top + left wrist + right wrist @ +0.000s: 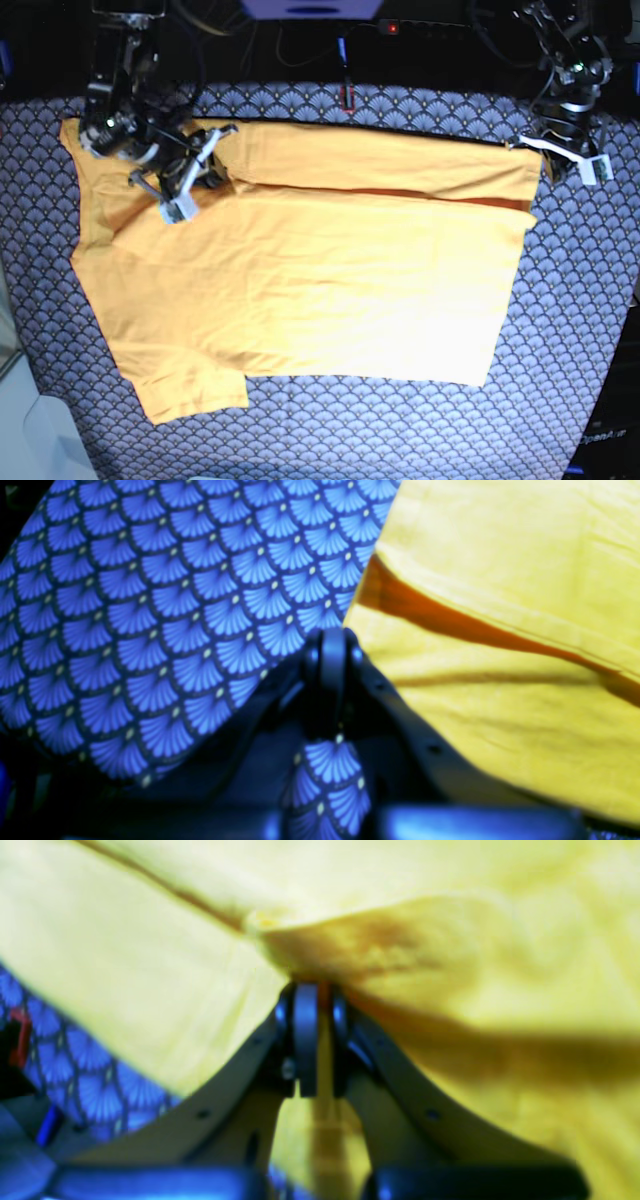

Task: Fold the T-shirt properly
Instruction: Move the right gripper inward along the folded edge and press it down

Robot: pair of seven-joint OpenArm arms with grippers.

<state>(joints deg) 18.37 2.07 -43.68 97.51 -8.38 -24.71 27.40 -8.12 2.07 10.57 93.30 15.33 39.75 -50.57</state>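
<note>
T-shirt (300,290) yellow-orange, wrinkled, partly folded

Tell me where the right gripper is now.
In the base view the right gripper is at upper left, over the T-shirt near its sleeve end, pinching a fold of the cloth.

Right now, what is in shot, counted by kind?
T-shirt: 1
Tablecloth: 1
Grippers: 2, left gripper and right gripper
Total: 4
</note>
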